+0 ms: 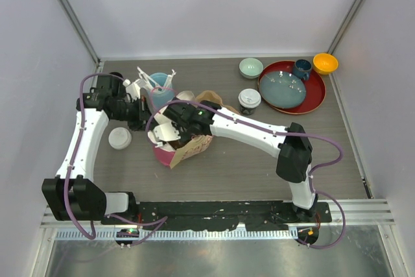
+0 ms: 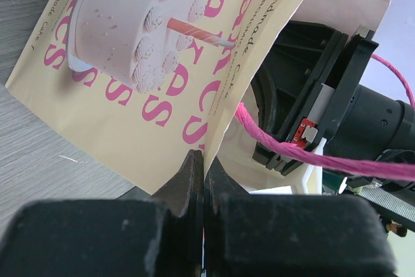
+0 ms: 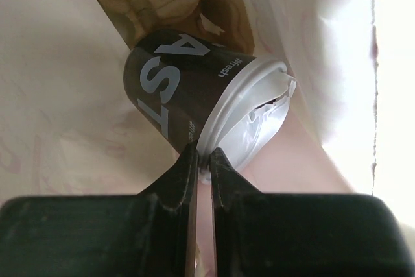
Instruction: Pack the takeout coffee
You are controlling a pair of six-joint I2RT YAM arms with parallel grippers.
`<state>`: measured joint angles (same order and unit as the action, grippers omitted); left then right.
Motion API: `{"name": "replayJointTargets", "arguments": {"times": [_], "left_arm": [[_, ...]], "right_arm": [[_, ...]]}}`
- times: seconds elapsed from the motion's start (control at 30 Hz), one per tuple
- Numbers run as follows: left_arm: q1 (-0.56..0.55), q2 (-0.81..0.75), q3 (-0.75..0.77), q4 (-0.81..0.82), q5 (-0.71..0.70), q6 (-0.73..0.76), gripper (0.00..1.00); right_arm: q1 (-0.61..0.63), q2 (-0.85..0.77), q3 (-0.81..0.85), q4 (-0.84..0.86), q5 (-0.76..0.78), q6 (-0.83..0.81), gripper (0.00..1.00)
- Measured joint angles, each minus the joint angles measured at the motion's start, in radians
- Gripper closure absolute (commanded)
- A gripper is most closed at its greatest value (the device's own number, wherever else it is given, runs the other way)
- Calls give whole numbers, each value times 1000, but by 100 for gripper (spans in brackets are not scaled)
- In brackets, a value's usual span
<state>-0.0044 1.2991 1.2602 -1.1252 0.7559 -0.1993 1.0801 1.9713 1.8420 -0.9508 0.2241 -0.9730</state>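
Observation:
A cream paper bag (image 1: 191, 147) printed with a cake and pink letters stands upright, mouth facing up. My left gripper (image 2: 203, 157) is shut on the edge of the bag (image 2: 130, 115) at its mouth. My right gripper (image 3: 200, 154) reaches inside the bag, shut on the white lid rim (image 3: 249, 115) of a black takeout coffee cup (image 3: 172, 79) that lies tilted against the inner wall. In the top view the right gripper (image 1: 170, 131) is partly hidden by the bag. Another lidded coffee cup (image 1: 249, 100) stands right of the bag. A third white-lidded cup (image 1: 119, 138) sits to the bag's left.
A light-blue cup of white utensils (image 1: 159, 85) stands behind the bag. At the back right are a pale green bowl (image 1: 251, 67), a red tray (image 1: 316, 98) with a blue plate, a dark-blue mug (image 1: 302, 68) and an orange bowl (image 1: 325, 63). The bag's pink handle cord (image 2: 324, 160) crosses the left wrist view.

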Motion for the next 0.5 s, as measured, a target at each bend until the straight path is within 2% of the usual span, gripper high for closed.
{"name": "replayJointTargets", "arguments": {"times": [0.07,0.27,0.37,0.5], "left_arm": [[0,0,0,2,0,0,100],[0,0,0,8,-1,2,100],[0,0,0,6,1,6,100],[0,0,19,-2,-14,31,100]], "right_arm": [[0,0,0,1,0,5,71],[0,-8,0,4,-1,34,50],[0,-35,-5,47,-5,55,43],[0,-127,-39,133,-38,80,40]]}}
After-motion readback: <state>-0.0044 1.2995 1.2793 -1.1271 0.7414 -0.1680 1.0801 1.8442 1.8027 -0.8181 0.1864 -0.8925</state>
